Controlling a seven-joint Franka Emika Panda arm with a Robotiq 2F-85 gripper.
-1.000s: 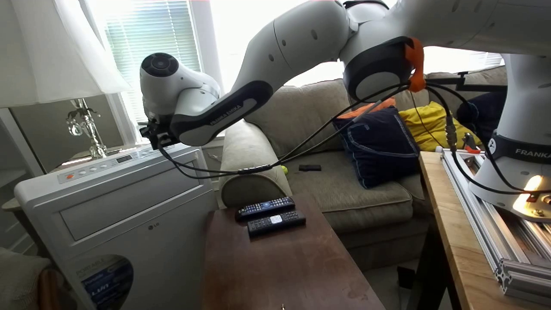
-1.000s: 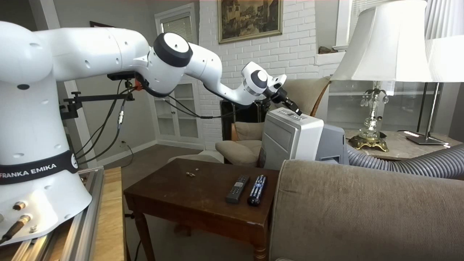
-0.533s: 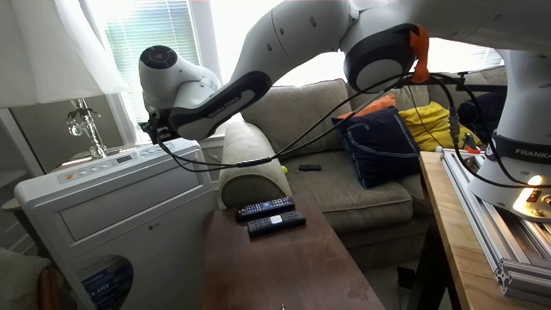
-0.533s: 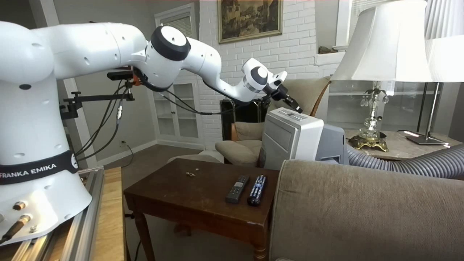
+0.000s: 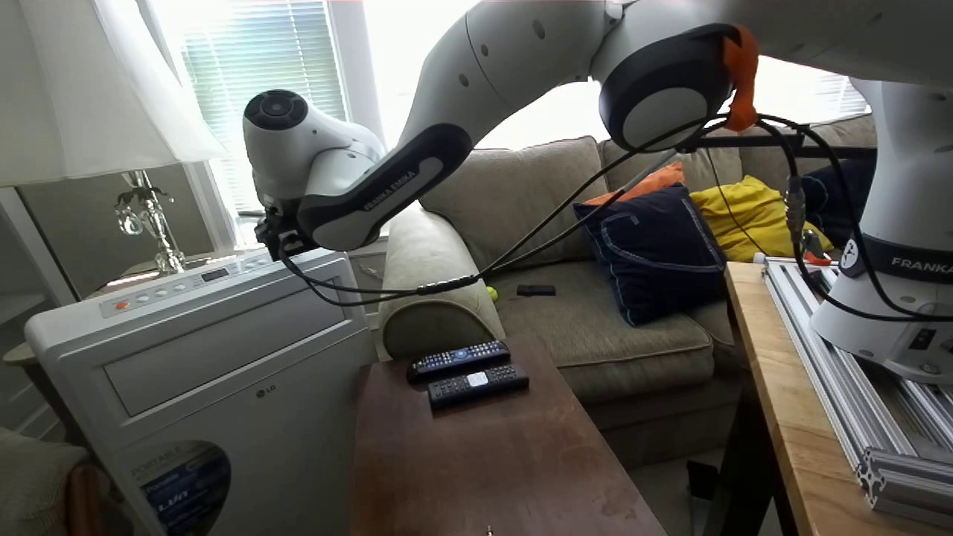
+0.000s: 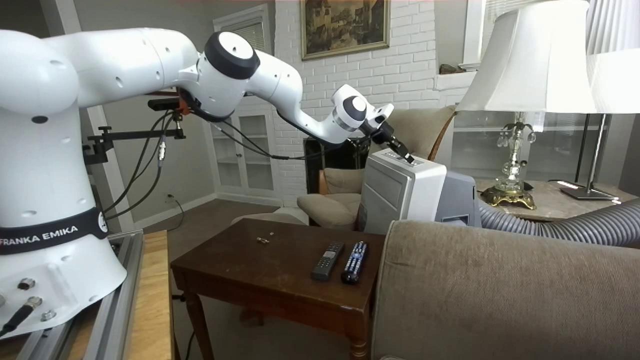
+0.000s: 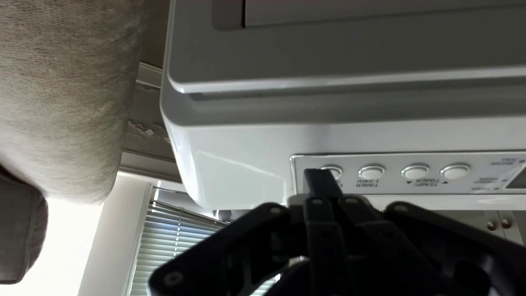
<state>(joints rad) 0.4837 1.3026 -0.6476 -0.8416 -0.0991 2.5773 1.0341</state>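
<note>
Now the pincer (image 7: 323,183): narrow, its two sides pressed tight together. In the wrist view it pokes up from the bottom, and its black tip sits just below and to the right of the middle.
White machine (image 5: 298,387): a big box with LG on its front, at the lower left in an exterior view. In the wrist view it fills most of the top and right.
Button strip (image 7: 392,174): on top of the machine, right of the middle in the wrist view, with its words upside down.
Leftmost button (image 7: 336,169): round and white, partly hidden behind the black tip. I cannot tell if the tip touches it.
Three more buttons (image 7: 415,171): in a row to the right of that one.
Little dark screen (image 7: 518,179): at the right edge of the wrist view.
Robot arm (image 6: 280,82): white, coming in from the left in an exterior view and bending down to the machine's top.
Brown surface (image 6: 225,260): low, at the bottom middle in both exterior views.
Gray remote (image 6: 327,261): lying on the brown surface.
Blue-key remote (image 6: 355,262): just beside the gray one.
Couch (image 5: 595,327): tan, right of the middle in an exterior view.
Dark blue pillow (image 5: 659,257): on the couch, near a yellow pillow (image 5: 748,216).
Lamp (image 6: 527,65): at the upper right in an exterior view, with a white shade.
</note>
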